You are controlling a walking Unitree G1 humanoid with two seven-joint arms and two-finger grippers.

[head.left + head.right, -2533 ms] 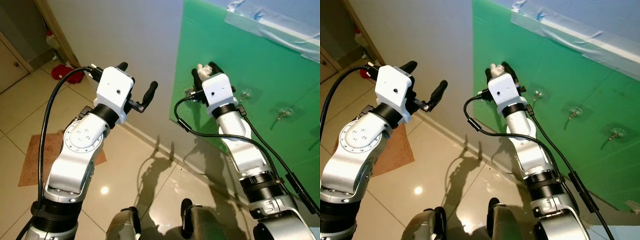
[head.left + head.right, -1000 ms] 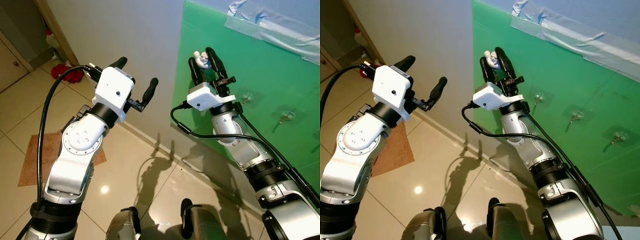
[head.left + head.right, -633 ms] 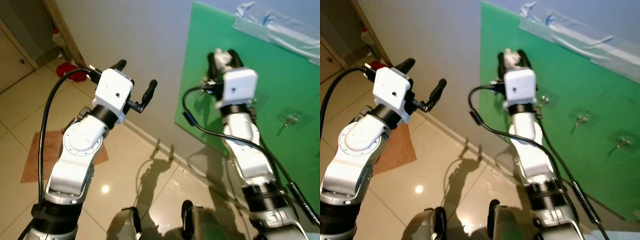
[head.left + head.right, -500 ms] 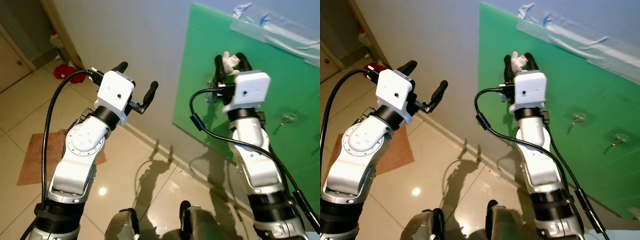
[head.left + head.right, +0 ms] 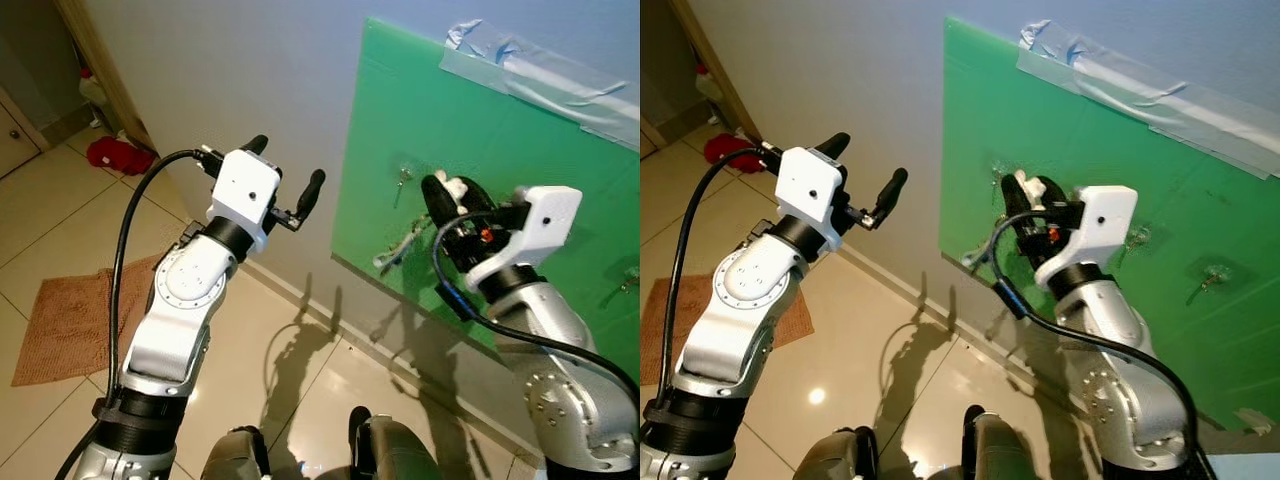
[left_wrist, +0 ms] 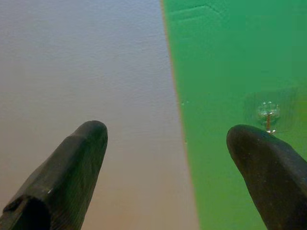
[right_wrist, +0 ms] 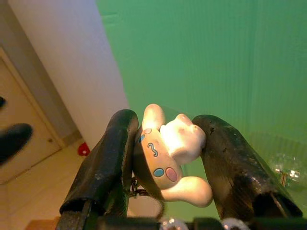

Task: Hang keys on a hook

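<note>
Where the green board (image 5: 480,140) covers the wall, the keys (image 5: 398,250) hang in the air just in front of it — a slim silvery bundle dangling below a white cartoon-figure charm (image 7: 171,153) that the right gripper (image 7: 165,158) has its jaws clenched around. From the right wrist view the charm sits wedged between the two black fingers (image 7: 103,167), its painted face with blue and pink dots turned outward and a small ring showing just beneath it. From the head views the right gripper (image 5: 450,205) is raised before the lower left part of the board, with its white wrist block to the right of the charm and a black cable looping underneath. A small clear hook (image 5: 403,174) is stuck to the board just above and to the left of the charm, apart from it, and nothing hangs from that hook. Further clear hooks (image 5: 1207,272) sit further right on the board, and strips of clear tape (image 5: 540,75) cross its top edge. The left gripper (image 5: 283,180) is held up in front of the pale wall (image 5: 230,70) to the left of the board, its jaws released and spread wide with nothing between them — its wrist view looks past both fingertips (image 6: 88,139) at the board's edge and one hook (image 6: 267,111). Below lie a glossy tiled floor (image 5: 60,240), a brown mat (image 5: 65,325) and a red object (image 5: 115,155) near a wooden door frame (image 5: 105,70).
</note>
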